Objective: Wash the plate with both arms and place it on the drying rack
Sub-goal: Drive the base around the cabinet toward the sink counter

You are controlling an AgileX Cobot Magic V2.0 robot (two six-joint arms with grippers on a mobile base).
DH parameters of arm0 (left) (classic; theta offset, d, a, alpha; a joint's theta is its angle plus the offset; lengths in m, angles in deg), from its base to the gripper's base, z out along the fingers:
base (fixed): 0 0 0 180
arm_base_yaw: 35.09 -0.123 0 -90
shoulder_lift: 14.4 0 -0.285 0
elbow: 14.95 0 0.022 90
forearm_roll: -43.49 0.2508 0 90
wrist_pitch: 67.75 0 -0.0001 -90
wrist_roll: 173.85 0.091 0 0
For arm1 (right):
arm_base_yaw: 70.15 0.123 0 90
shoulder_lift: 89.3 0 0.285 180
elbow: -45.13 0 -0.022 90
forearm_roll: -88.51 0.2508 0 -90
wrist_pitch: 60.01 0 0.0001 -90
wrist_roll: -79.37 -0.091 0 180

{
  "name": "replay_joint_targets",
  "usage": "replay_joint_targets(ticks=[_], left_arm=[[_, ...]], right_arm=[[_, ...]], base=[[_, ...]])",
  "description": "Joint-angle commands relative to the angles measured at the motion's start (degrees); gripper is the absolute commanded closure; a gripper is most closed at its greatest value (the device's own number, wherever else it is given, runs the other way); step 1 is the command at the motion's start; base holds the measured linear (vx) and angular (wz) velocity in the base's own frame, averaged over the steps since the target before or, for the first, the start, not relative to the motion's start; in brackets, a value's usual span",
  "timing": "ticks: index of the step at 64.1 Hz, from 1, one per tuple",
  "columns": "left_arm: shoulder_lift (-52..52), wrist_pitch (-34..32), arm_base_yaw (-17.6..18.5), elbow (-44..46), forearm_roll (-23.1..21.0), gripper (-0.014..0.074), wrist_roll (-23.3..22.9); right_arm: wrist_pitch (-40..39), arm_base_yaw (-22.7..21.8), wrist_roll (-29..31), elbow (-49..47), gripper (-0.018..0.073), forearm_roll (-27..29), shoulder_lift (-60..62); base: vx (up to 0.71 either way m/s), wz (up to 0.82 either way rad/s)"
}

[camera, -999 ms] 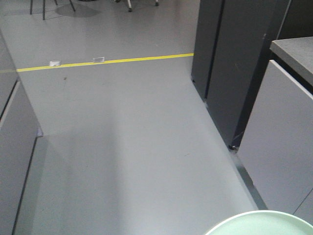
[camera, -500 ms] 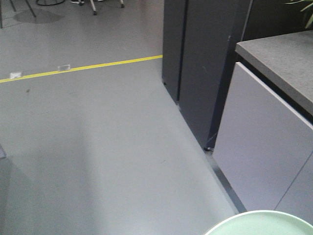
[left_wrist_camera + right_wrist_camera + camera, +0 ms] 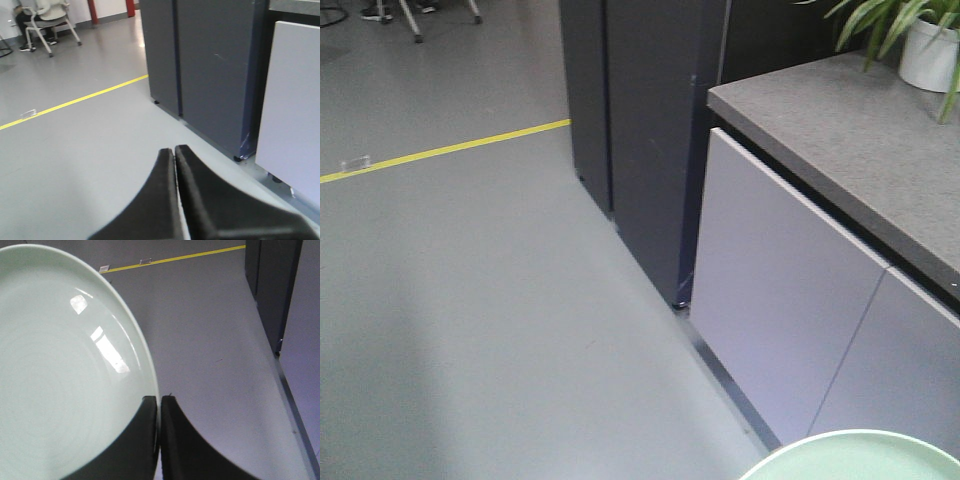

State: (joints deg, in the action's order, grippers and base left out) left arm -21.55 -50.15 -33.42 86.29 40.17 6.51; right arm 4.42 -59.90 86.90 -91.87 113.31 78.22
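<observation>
Dark cabinet [image 3: 642, 150] shifted left, countertop [image 3: 840, 150] nearer, potted plant [image 3: 926, 55] appeared

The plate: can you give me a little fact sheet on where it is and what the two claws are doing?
plate: pale green, rim pinched by the right gripper
left gripper: shut, holding nothing
surroundings: grey floor with yellow line, dark cabinet, counter with potted plant
drying rack: not in view
</observation>
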Motion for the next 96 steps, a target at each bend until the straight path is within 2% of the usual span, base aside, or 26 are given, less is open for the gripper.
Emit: replay_joint_targets(ticks=[1, 96], left_arm=[[0.82, -3.98, 0.47, 1.47, -0.18, 0.0603, -0.35], [0.82, -3.98, 0.47, 1.47, -0.18, 0.0603, -0.35]], right_arm=[[-4.11, -0.34, -0.02, -1.25, 0.0564, 1.33, -1.06], [-4.11, -0.34, -0.02, -1.25, 0.0564, 1.33, -1.06]], base=[[0.08, -0.33], [0.08, -0.32]])
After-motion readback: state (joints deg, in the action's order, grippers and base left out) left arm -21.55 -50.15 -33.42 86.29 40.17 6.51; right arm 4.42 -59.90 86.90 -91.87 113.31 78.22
